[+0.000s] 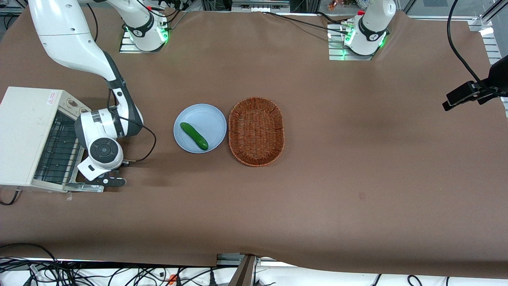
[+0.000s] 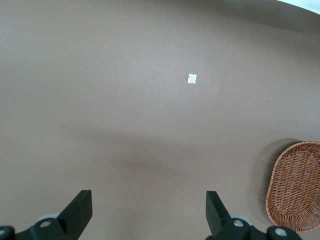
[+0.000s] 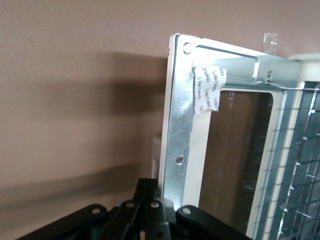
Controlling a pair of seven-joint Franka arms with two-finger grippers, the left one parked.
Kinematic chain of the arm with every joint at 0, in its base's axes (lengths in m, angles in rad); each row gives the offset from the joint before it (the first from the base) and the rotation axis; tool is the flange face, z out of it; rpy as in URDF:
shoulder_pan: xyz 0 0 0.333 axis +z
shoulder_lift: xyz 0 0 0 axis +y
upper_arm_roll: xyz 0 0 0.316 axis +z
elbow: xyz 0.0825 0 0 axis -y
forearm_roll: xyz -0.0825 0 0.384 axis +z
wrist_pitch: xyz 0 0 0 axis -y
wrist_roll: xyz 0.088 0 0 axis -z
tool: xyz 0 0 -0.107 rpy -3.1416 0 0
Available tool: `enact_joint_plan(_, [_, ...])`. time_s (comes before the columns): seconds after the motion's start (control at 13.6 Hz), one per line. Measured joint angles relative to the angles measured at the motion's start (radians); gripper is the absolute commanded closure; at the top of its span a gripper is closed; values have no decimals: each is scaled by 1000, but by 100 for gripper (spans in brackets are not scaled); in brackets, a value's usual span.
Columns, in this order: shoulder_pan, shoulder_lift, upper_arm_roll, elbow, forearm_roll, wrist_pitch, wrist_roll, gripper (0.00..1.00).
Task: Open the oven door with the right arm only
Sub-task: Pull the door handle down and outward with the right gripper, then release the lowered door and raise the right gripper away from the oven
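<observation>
Front view: toward the working arm's end of the counter (image 1: pixel 317 198) stands a cream toaster oven (image 1: pixel 24 135), its wire rack (image 1: pixel 55 151) exposed and the oven door (image 1: pixel 85 186) swung down in front of it, mostly hidden beneath the right arm (image 1: pixel 71 43). The black gripper (image 1: pixel 109 181) sits at the door's outer edge, and whether it grips the door cannot be told. Near mid-counter a blue plate (image 1: pixel 206 115) carries a cucumber (image 1: pixel 194 136), and a wicker basket (image 1: pixel 256 131) lies just beside the plate.
</observation>
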Motion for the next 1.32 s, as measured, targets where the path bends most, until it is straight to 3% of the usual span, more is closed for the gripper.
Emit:
enact_joint_plan(0.22, [-13,4,1,-2,70,6,-41,100])
enact_joint_plan(0.44, [-17,4,9,-3,230,-1,-159,100])
enact_joint_plan(0.51, [-17,1,10,-1,286,-2,-215,93])
enact_joint_plan(0.59, [-17,-7,10,2,331,-4,-265,68])
enact_joint_plan(0.66, [-18,-23,10,8,365,-15,-304,17])
enact_joint_plan(0.73, [-18,-48,10,15,385,-36,-327,0])
enact_joint_plan(0.95, [-19,-179,11,36,399,-132,-348,0])
enact_joint_plan(1.1, [-19,-296,13,53,405,-276,-355,0])
enact_joint_plan(1.32, [-26,-452,7,90,498,-468,-398,0])
